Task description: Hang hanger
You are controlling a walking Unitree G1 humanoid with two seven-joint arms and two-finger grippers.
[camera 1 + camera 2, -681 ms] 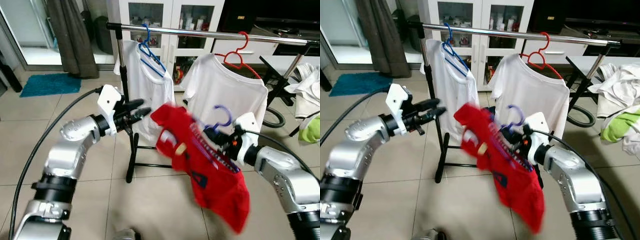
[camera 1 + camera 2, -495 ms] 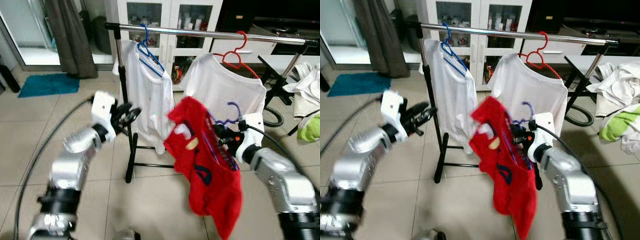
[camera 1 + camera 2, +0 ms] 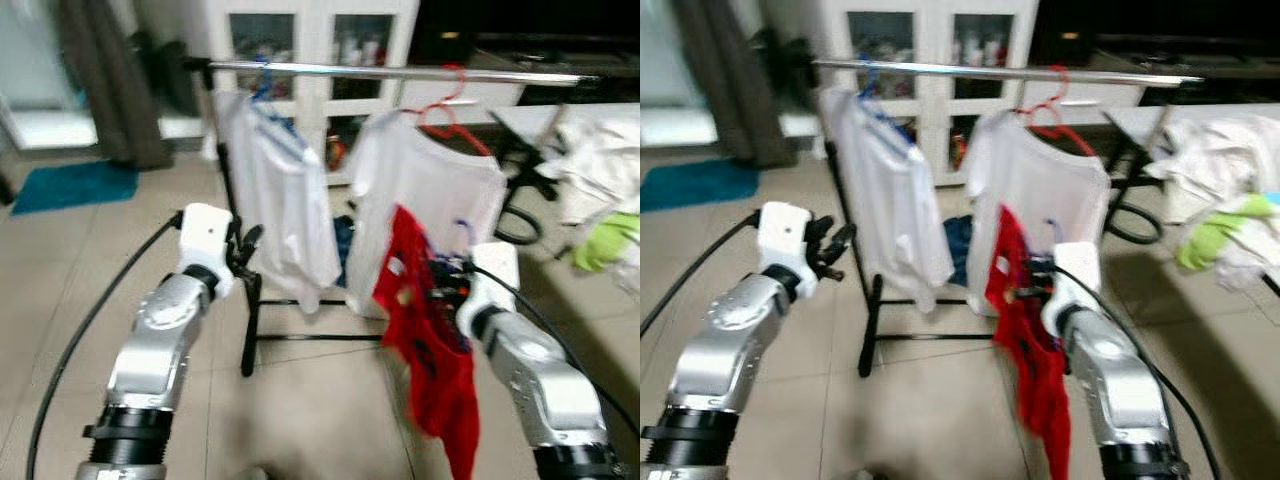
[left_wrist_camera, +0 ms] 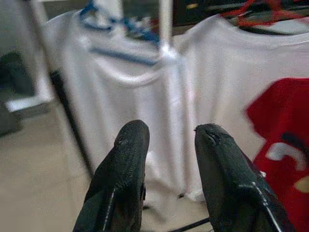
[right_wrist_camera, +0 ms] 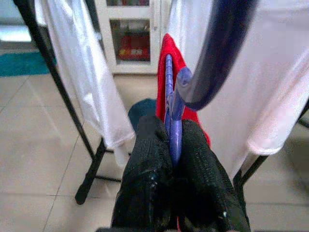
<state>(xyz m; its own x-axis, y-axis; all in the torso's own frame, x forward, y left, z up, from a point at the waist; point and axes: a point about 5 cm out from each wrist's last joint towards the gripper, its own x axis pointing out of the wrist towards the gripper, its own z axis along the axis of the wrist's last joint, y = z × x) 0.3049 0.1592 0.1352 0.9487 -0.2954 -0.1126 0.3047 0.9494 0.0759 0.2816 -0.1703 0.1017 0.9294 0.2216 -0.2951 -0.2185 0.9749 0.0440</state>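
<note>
A red shirt [image 3: 430, 330] hangs on a purple hanger [image 5: 170, 104], and my right gripper [image 5: 174, 145] is shut on that hanger below its hook. It hangs in front of a white shirt on a red hanger [image 3: 445, 115], well below the silver rail [image 3: 400, 72]. To the left, a second white shirt [image 3: 280, 200] hangs on a blue hanger [image 3: 265, 85]. My left gripper [image 3: 245, 245] is open and holds nothing; it sits beside the rack's black post [image 3: 243, 310], pointing at the white shirts [image 4: 145, 101].
A pile of white clothes [image 3: 600, 160] with a green garment [image 3: 605, 240] lies at the right. A teal mat [image 3: 70, 185] and a dark curtain [image 3: 110, 80] are at the left. A white glass-door cabinet [image 3: 320, 40] stands behind the rack. Bare tiled floor lies before the rack.
The view has shifted and blurred. My right gripper has swung the red shirt round, edge-on, nearer the white shirt on the red hanger. My left gripper has drawn back from the red shirt.
</note>
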